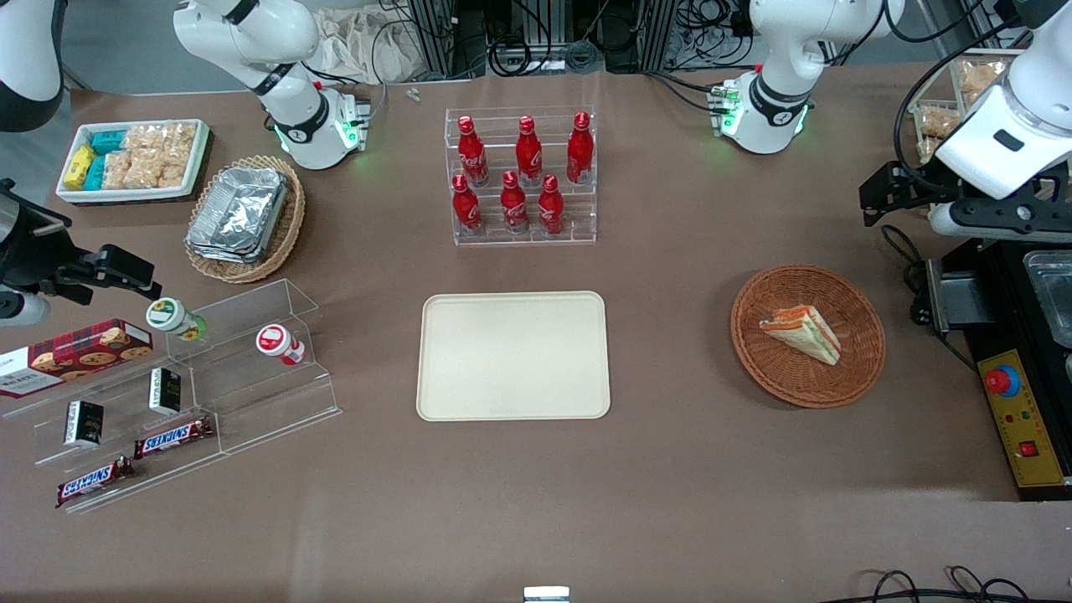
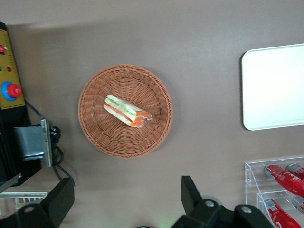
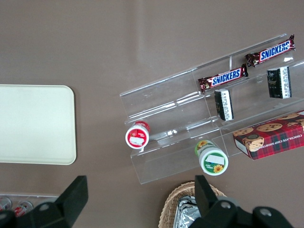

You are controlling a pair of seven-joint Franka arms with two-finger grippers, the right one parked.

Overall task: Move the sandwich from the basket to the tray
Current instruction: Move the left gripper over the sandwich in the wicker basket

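Wicker basket [image 2: 125, 110] holds the sandwich [image 2: 127, 110] under the gripper's [image 2: 126, 202] wide jaws.

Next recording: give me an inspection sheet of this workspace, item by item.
Surface: brown table, flat.
Job's things: sandwich lying in the basket; tray bare.
Clutter: six cola bottles in an acrylic rack; foil containers; snack tray; Snickers bars and cookie box on acrylic steps.
Grippers: gripper open, raised above the table, holding nothing.
Cables: bundle beside the control box.
Surroundings: more cables at the table's edge.
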